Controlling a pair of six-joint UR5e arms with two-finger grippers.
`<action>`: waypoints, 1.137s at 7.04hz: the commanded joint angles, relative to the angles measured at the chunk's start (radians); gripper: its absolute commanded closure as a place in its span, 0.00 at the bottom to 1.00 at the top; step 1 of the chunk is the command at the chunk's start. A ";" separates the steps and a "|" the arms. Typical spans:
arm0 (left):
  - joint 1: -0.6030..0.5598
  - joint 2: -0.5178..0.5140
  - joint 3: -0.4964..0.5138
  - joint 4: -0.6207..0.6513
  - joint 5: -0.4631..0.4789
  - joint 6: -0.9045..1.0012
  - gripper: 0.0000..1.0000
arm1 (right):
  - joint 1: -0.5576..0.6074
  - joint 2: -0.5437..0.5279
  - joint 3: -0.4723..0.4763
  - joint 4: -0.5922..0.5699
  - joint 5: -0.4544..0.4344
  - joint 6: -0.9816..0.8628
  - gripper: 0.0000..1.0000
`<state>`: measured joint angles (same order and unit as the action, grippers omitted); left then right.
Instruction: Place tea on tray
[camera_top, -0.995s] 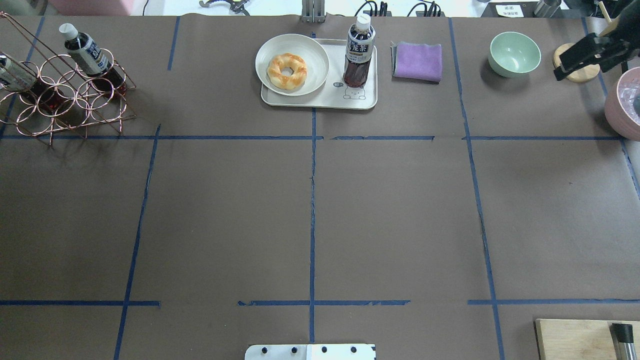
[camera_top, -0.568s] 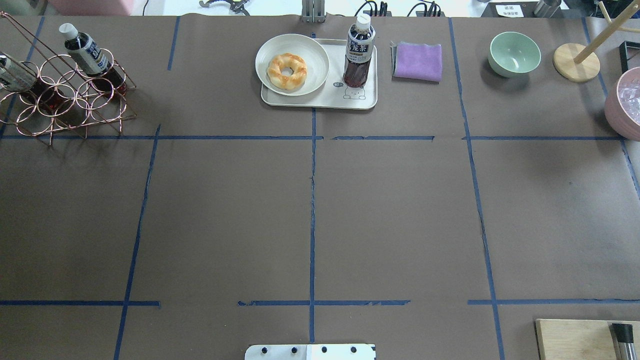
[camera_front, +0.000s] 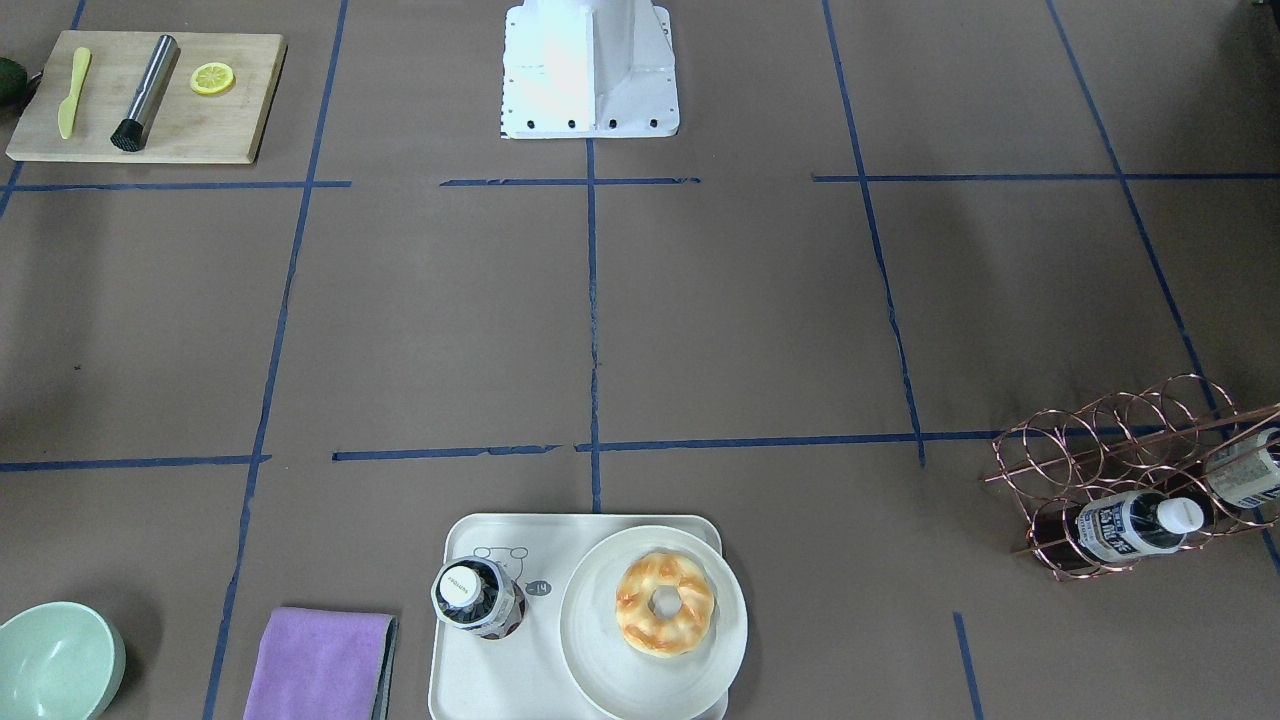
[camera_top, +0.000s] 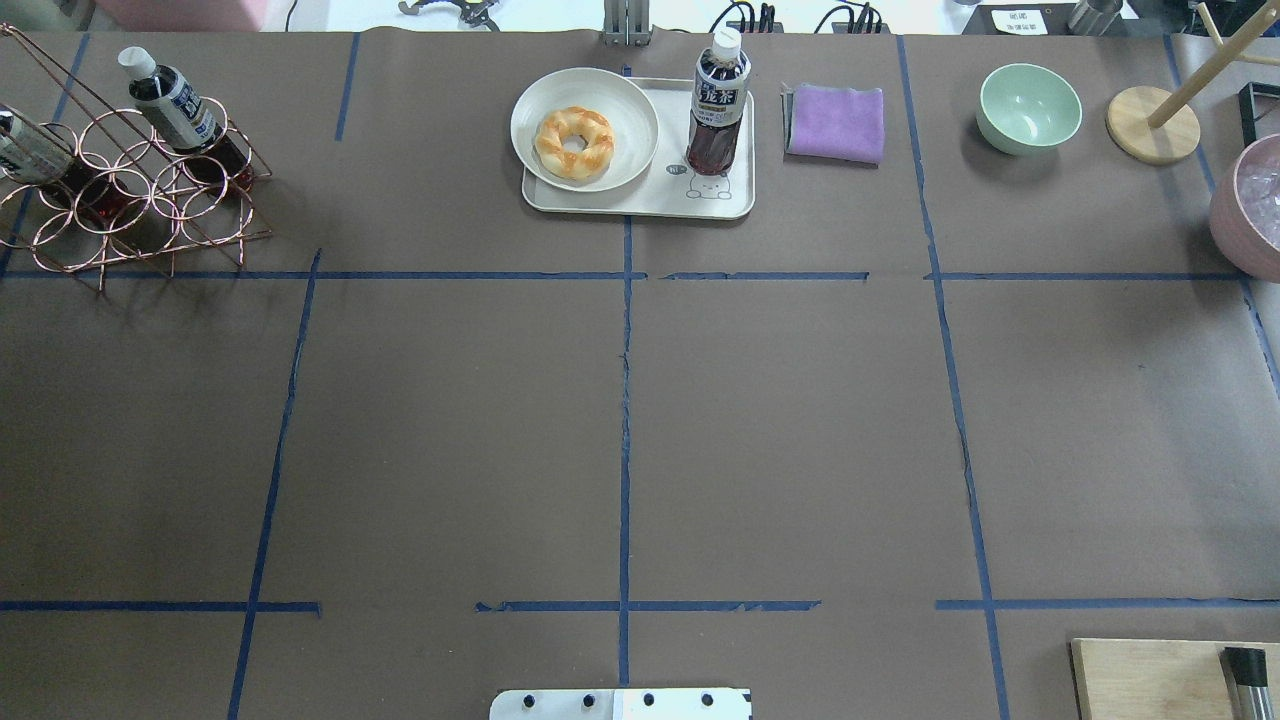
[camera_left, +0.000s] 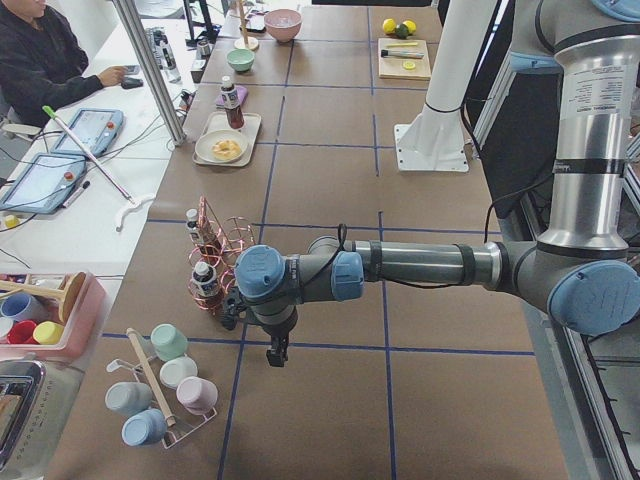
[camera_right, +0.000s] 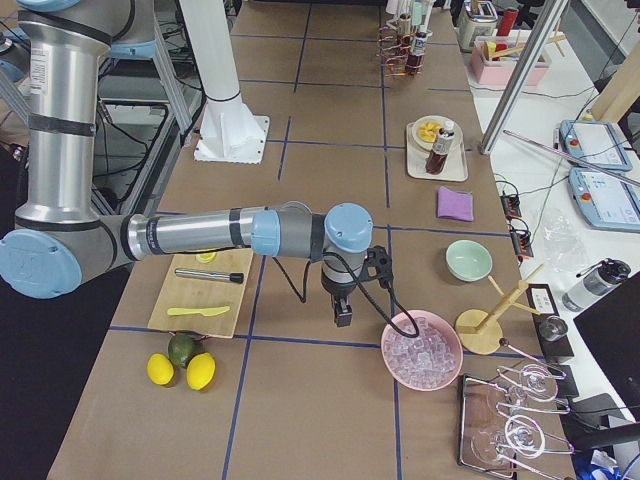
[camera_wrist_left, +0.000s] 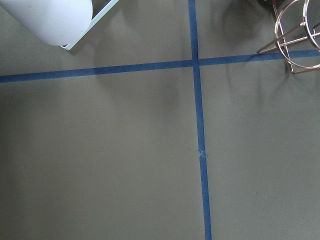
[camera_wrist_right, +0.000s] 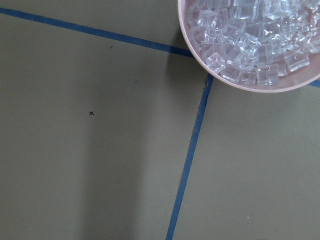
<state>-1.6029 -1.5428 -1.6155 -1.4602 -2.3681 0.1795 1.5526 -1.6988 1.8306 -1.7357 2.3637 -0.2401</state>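
While both arms hang low over the brown table, well away from the work, the tea bottle (camera_top: 718, 105) stands upright on the cream tray (camera_top: 650, 200) at the middle of the table's far edge. Its base sits at the tray's end nearer the folded purple cloth (camera_top: 836, 122), just behind the printed bear. It stands beside the white plate (camera_top: 630, 120) carrying a glazed doughnut (camera_top: 574, 142), though whether bottle and plate touch cannot be told.

Two matching bottles (camera_top: 175, 105) lie in the copper wire rack (camera_top: 130, 200) at the far left corner.

The left gripper (camera_left: 275, 352) points down at bare table near that rack, and the right gripper (camera_right: 343, 316) hangs just beside the pink bowl of ice (camera_top: 1228, 215). Each shows only from the table's ends, so whether their fingers are spread or pressed together cannot be told, and neither appears to carry anything.

By the look of it, the placing is done and only the hold-off remains. Doing that well means keeping both arms clear of the far edge: the bottle is tall, narrow and top-heavy, and a brush could topple it onto the plate. Any left-arm move should rise clear of the rack's wires, and any right-arm move should avoid the ice bowl's rim.
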 joint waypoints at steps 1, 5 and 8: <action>0.000 0.000 -0.001 0.000 0.000 0.000 0.00 | 0.006 0.002 -0.072 0.046 0.003 0.007 0.00; 0.000 0.000 -0.001 0.000 0.000 0.002 0.00 | 0.060 -0.005 -0.126 0.127 0.061 0.116 0.00; 0.000 0.001 -0.001 0.000 0.001 0.002 0.00 | 0.070 0.005 -0.113 0.128 0.062 0.119 0.00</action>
<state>-1.6030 -1.5429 -1.6168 -1.4604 -2.3671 0.1810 1.6200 -1.6957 1.7132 -1.6085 2.4241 -0.1235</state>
